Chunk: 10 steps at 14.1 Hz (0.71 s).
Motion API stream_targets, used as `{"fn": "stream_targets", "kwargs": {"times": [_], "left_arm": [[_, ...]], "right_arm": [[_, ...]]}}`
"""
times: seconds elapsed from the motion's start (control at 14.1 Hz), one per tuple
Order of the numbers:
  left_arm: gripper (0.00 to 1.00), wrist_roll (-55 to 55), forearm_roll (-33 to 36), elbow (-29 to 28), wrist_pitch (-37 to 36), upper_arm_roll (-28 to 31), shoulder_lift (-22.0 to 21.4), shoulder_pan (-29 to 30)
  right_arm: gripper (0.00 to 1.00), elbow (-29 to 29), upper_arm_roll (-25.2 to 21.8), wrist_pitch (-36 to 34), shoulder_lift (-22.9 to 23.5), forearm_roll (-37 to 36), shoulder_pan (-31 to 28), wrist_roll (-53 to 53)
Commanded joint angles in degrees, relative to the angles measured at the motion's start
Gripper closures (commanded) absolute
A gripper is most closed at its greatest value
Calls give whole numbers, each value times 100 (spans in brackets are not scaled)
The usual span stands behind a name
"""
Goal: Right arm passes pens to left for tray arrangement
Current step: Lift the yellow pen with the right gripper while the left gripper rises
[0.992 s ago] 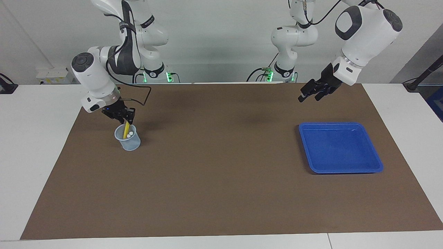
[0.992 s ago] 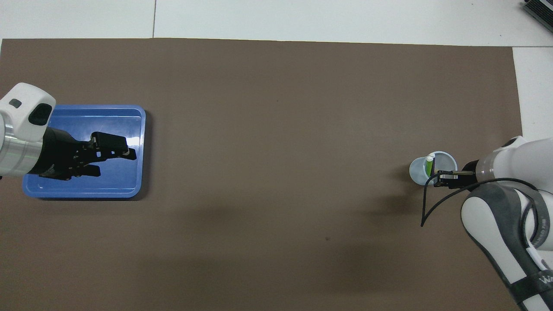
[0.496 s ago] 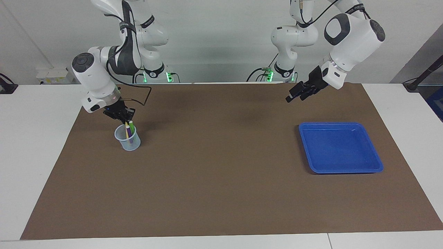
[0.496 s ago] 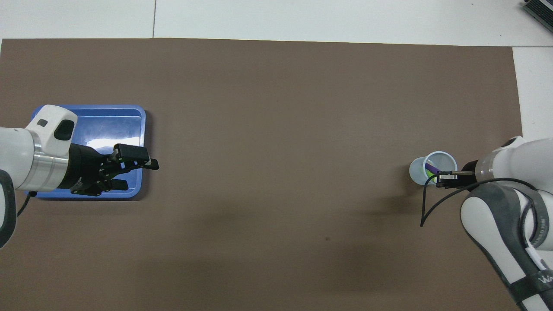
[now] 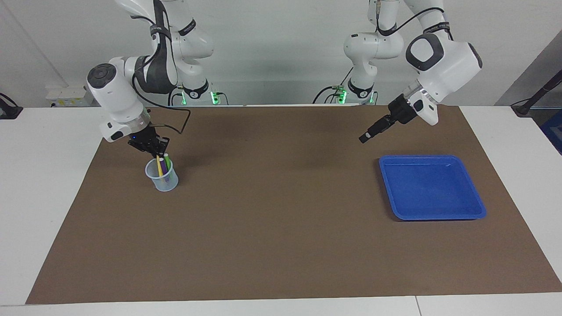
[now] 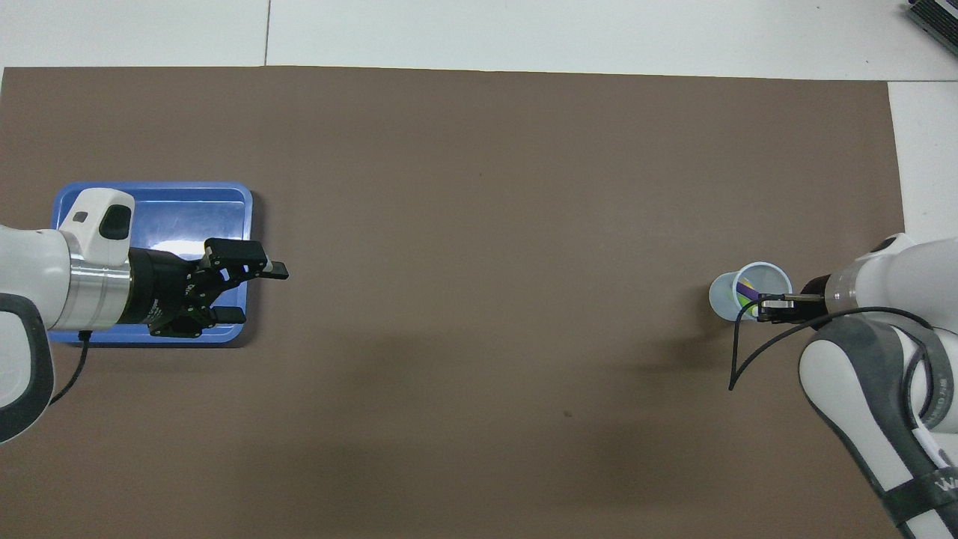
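Three pens [image 5: 162, 164], yellow, purple and green, stand in the cup [image 5: 162, 177] near the mat's [image 5: 281, 245] corner at the right arm's end, as the facing view shows. Over them the right gripper [image 5: 154, 148] is pinched shut at the pen tops, apparently on one, though I cannot tell which. Nothing lies in the blue tray [image 5: 478, 213] yet, so every handover remains. From overhead, the left gripper [image 6: 258, 288] hangs with jaws wide over the tray's [image 6: 150, 189] edge toward the mat's middle, holding nothing; the right gripper [image 6: 763, 307] covers the cup's [image 6: 722, 299] rim.
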Motion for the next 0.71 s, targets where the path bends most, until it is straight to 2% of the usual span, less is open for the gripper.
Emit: {"fn": "stream_targets", "kwargs": {"times": [0.0,0.28,0.43,0.64], "left_arm": [[0,-460,-438,-167,475,49,74,-164],[0,-1024,-580,-300,592,49,48,-297],[0,-1243,-580,-317,539,49,39,-349],[0,-1279,-571,-300,539,49,48,-437]], "right_arm": [[100,777,1,-677,154,-8,-106,-211],[100,1805,1,-1732,136,88,-159,-247],[100,1965,18,-1796,49,141,-106,-211],[100,2089,115,-1708,-75,982,-10,165]]}}
